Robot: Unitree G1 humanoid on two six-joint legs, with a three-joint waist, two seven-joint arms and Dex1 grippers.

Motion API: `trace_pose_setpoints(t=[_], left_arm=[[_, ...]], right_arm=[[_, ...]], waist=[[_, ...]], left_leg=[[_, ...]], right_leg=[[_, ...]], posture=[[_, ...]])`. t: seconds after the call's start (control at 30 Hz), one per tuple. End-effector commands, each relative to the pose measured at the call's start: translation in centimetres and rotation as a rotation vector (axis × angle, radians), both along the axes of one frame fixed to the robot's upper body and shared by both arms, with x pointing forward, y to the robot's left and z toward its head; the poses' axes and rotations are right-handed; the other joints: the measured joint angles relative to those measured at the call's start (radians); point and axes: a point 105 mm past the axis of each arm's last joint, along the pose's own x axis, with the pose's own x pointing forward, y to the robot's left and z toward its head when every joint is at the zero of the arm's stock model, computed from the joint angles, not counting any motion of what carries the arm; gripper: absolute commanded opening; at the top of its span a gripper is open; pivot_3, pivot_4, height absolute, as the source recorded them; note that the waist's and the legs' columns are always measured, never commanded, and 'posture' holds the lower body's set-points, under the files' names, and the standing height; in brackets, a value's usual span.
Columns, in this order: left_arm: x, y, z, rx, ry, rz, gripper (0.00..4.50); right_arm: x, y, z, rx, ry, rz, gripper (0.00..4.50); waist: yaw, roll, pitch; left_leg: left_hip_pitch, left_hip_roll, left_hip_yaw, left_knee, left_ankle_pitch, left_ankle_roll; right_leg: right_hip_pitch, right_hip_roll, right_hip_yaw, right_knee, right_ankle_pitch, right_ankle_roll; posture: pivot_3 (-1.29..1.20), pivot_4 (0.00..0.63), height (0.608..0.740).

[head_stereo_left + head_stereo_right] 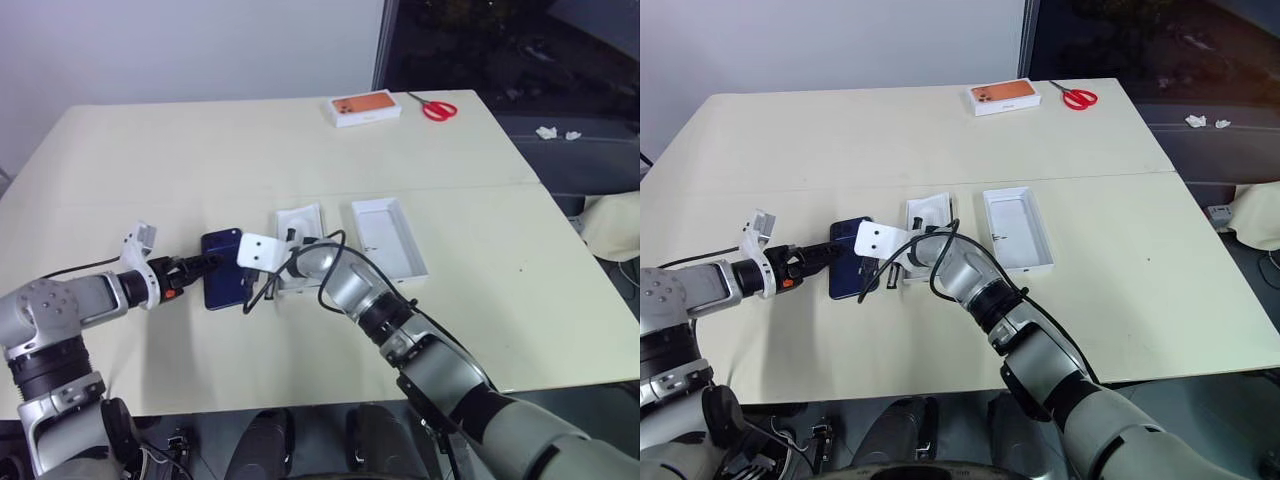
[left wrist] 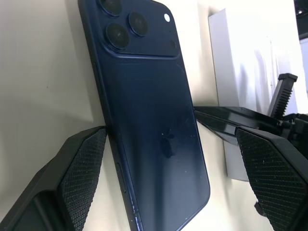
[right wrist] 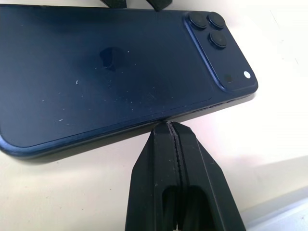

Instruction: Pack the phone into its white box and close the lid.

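Two claws bracket your phone [image 1: 224, 268], lying face down on the tabletop [image 1: 300, 150]: the left claw [image 2: 178, 163] spread wide astride it, apparently to grasp. Your right claw [image 3: 172, 126], pinched shut and empty, presses the opposite edge, likely as a backstop.

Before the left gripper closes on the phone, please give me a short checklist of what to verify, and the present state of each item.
1. Phone lies flat on the table, back up: ok.
2. Left gripper is open, one finger on each side of the phone: ok.
3. Right gripper is shut, its tip against the phone's long edge: ok.
4. Left fingers level with the phone's edges for a firm grip: cannot tell.
5. White box free to take the phone: not ok, the right arm is over it.
6. Lid lies apart, open side up: ok.
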Motion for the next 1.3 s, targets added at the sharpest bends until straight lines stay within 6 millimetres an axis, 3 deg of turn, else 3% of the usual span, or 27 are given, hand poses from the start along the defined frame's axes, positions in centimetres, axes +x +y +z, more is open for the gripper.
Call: trace_pose_setpoints(t=[0.03, 0.17, 0.33, 0.4, 0.6, 0.93, 1.03, 1.1, 1.3], left_arm=[[-0.1, 0.1, -0.4, 0.000, 0.012, 0.025, 4.47], [-0.9, -0.4, -1.7, 0.013, 0.050, 0.011, 4.47], [0.6, -2.9, -2.3, -0.043, 0.036, 0.002, 4.47], [1.1, -4.0, -2.3, -0.084, 0.026, -0.005, 4.47], [1.5, -5.8, -1.5, -0.146, 0.013, -0.045, 4.47], [0.5, -2.8, -2.3, -0.145, 0.017, 0.027, 4.47], [0.5, -2.6, -2.5, -0.157, 0.011, 0.039, 3.72], [0.4, -2.6, -2.5, -0.165, 0.009, 0.037, 2.83], [-0.1, -2.5, -3.2, -0.205, 0.024, 0.031, 2.83]], right_arm=[[-1.2, 1.7, 0.9, 0.034, -0.010, 0.074, 0.00], [-1.3, 1.6, 0.8, 0.030, -0.005, 0.077, 0.00], [-1.4, 1.8, 0.7, 0.028, -0.002, 0.081, 0.00], [-1.4, 1.8, 0.7, 0.029, 0.000, 0.080, 0.00], [-1.1, 1.4, 0.7, 0.029, 0.003, 0.064, 0.00], [-1.0, 1.3, 0.8, 0.028, -0.011, 0.063, 0.00], [-1.0, 1.3, 0.8, 0.026, -0.014, 0.064, 0.00], [-1.0, 1.3, 0.8, 0.024, -0.016, 0.065, 0.00], [-1.0, 1.1, 0.7, 0.021, -0.018, 0.062, 0.00]], waist=[[0.000, 0.000, 0.000], [-0.001, 0.000, 0.000], [0.007, 0.000, 0.000], [0.012, 0.000, 0.000], [0.024, 0.000, -0.001], [0.010, 0.000, -0.001], [0.004, 0.000, -0.001], [0.002, 0.000, 0.000], [0.002, 0.000, 0.000]], left_leg=[[0.000, 0.000, 0.000, 0.000, 0.000, 0.000], [0.000, 0.000, 0.000, -0.001, 0.000, 0.000], [0.006, 0.000, 0.000, -0.004, 0.000, -0.001], [0.013, 0.000, 0.000, -0.007, 0.001, -0.001], [0.013, 0.000, 0.000, -0.008, 0.001, -0.001], [0.012, 0.000, 0.001, -0.009, 0.001, -0.002], [0.012, 0.000, 0.001, -0.010, 0.001, -0.002], [0.012, 0.000, 0.001, -0.010, 0.001, -0.002], [0.012, 0.000, 0.000, -0.010, 0.001, -0.002]], right_leg=[[0.000, 0.000, 0.000, 0.000, 0.000, 0.000], [0.000, 0.000, 0.000, 0.000, 0.000, 0.000], [0.003, 0.000, 0.000, -0.001, 0.000, 0.000], [0.009, -0.001, 0.000, -0.004, 0.000, 0.000], [0.010, -0.001, 0.000, -0.005, 0.000, 0.000], [0.010, 0.000, 0.000, -0.005, 0.000, 0.000], [0.010, 0.000, 0.000, -0.005, 0.000, 0.000], [0.010, 0.000, 0.000, -0.005, 0.000, 0.000], [0.010, 0.000, 0.000, -0.005, 0.000, 0.000]], posture=[[0.00, 0.150, 0.740], [0.00, 0.150, 0.740], [0.00, 0.150, 0.740], [0.00, 0.150, 0.740], [0.00, 0.150, 0.740], [0.00, 0.150, 0.740], [0.00, 0.150, 0.740], [0.00, 0.150, 0.740], [0.00, 0.150, 0.740]])
